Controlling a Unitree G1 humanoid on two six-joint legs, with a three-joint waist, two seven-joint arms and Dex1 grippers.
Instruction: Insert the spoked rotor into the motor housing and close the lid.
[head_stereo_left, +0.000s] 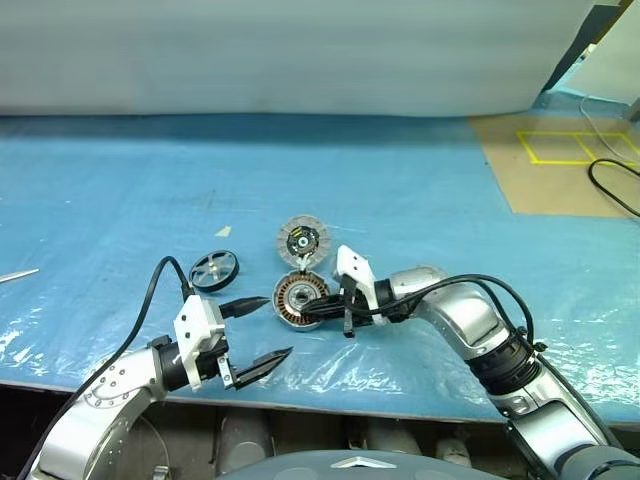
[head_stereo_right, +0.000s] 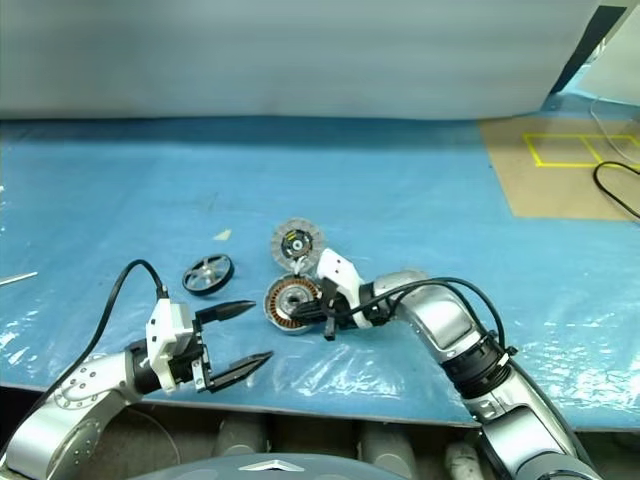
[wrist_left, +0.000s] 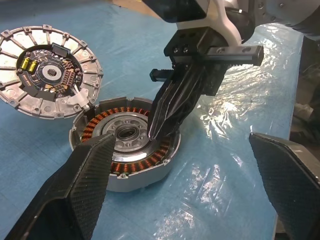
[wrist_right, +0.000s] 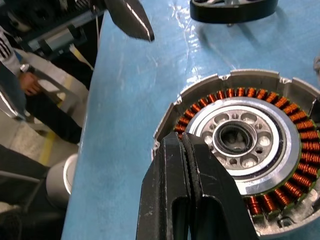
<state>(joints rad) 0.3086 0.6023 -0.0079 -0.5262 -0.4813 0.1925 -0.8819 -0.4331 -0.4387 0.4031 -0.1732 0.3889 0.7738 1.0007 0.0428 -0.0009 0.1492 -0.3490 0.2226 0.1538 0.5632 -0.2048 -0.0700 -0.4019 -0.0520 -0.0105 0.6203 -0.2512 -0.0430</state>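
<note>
Blue plastic-covered tabletop (head_stereo_left: 120, 190) carrying three motor parts close together. The motor housing (head_stereo_left: 298, 300), a short grey metal cup with a ring of copper-brown windings around a silver hub, sits open-side up, ready to receive a part. Touching or overlapping its far rim lies the lid (head_stereo_left: 302, 241), a round disc shown with its white-silver segmented face and dark circuit centre upward, evidently parked beside the housing until closing. The spoked rotor (head_stereo_left: 214, 269), a thin wheel with dark rim and silvery spokes, rests flat on the sheet just to the left of the housing, apart from it and not yet inserted.

The right gripper (wrist_left: 159, 120) has its jaws clenched together on nothing, the tips pressed down at the inner edge of the windings, probably to steady or nudge the housing. The left gripper (head_stereo_left: 262, 330) hovers near the tabletop's front edge with jaws spread wide and empty, pointing toward the housing, plausibly awaiting the rotor pick-up.
</note>
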